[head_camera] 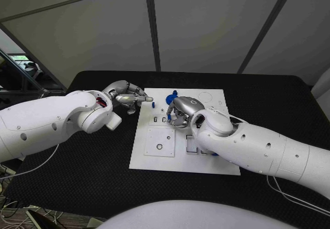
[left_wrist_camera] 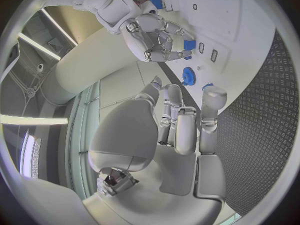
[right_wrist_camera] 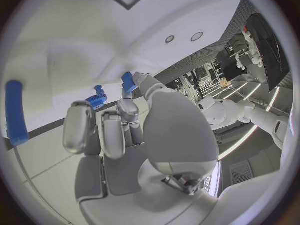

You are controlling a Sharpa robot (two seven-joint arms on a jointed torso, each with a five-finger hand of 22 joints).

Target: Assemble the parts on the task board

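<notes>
The white task board (head_camera: 148, 160) lies in the middle of the black table. My right hand (head_camera: 180, 113) hovers over the board's upper middle and pinches a small blue part (left_wrist_camera: 187, 50) at its fingertips, also seen as the blue part (right_wrist_camera: 128, 82). Just beyond it, a blue gear (head_camera: 171, 99) stands on the board, seen too as the gear (left_wrist_camera: 189, 76) and the gear (right_wrist_camera: 95, 99). My left hand (head_camera: 128, 98) hangs at the board's upper left edge, its fingers (left_wrist_camera: 181, 120) stretched toward the gear and holding nothing.
A long blue bar (right_wrist_camera: 15, 112) lies on the board (right_wrist_camera: 75, 45) near my right forearm. Round holes (head_camera: 205, 96) and rectangular recesses (head_camera: 160, 142) mark the board. Black table (head_camera: 89, 162) surrounds it on all sides.
</notes>
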